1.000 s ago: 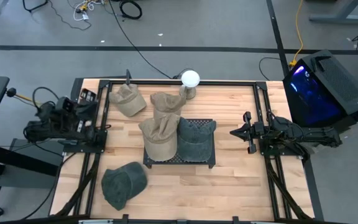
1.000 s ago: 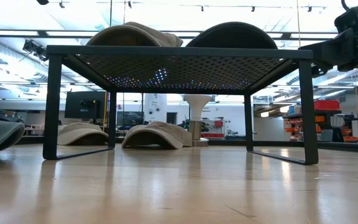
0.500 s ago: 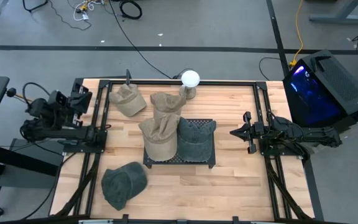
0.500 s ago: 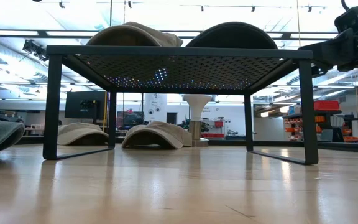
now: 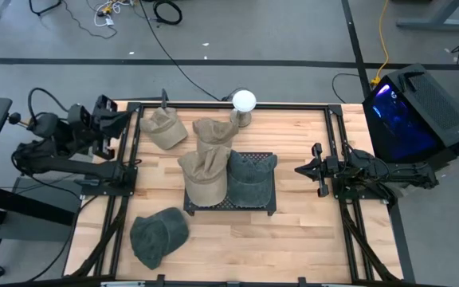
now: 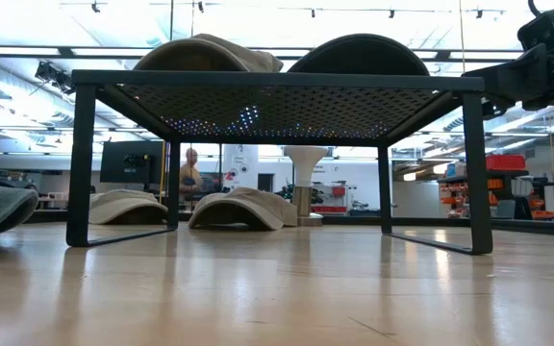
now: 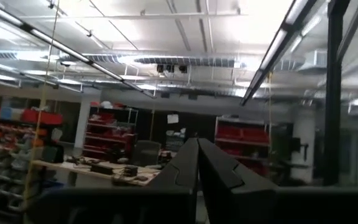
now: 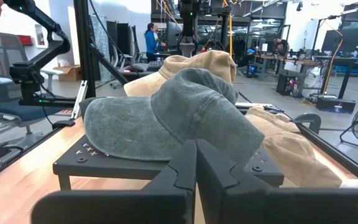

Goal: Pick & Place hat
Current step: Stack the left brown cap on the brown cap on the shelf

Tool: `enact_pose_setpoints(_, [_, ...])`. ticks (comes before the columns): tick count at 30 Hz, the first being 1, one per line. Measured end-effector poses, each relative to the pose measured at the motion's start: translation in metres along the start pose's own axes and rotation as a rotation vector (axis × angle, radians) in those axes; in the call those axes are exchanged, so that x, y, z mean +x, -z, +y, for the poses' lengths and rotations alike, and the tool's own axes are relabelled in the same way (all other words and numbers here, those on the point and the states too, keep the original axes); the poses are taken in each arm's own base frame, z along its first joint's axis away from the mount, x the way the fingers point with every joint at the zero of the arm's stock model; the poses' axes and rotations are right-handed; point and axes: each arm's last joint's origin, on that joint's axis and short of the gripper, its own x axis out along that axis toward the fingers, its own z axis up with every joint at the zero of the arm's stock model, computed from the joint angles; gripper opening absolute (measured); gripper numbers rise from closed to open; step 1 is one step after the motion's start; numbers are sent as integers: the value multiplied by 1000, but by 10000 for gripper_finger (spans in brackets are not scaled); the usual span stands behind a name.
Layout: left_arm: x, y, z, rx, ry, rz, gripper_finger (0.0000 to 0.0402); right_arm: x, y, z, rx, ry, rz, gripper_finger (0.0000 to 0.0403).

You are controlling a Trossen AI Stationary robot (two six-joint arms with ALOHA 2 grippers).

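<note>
A black mesh stand (image 5: 229,206) sits mid-table with a tan hat (image 5: 203,177) and a grey-green hat (image 5: 251,175) on top, crowns up; the right wrist view shows the grey-green hat (image 8: 166,118) close ahead. Two more tan hats (image 5: 164,127) (image 5: 212,133) lie on the table behind the stand. Another green hat (image 5: 158,235) lies near the front left. My left gripper (image 5: 124,118) is shut and empty, raised at the table's far left corner. My right gripper (image 5: 300,170) is shut and empty at the table's right edge, pointing at the stand.
A white round-headed object on a stem (image 5: 244,102) stands at the far edge. Black frame rails (image 5: 123,171) (image 5: 337,159) run along both sides. Bare wood lies in front of the stand (image 5: 261,239). A person (image 6: 192,168) shows in the room behind.
My left gripper has moved toward the table's far edge and a little toward the right, coming up beside the far left corner. It has stayed shut. The hats and my right arm have kept still.
</note>
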Motion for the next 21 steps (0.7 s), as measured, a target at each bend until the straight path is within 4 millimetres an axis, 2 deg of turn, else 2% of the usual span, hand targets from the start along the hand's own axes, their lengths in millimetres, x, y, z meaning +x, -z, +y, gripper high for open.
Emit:
enact_pose_setpoints(13, [39,-43,-10,133,-31,112,17,0,0,0,0,0,0,15])
enact_pose_setpoints(21, [57,-54,-16,165,-27,200,18,0,0,0,0,0,0,15])
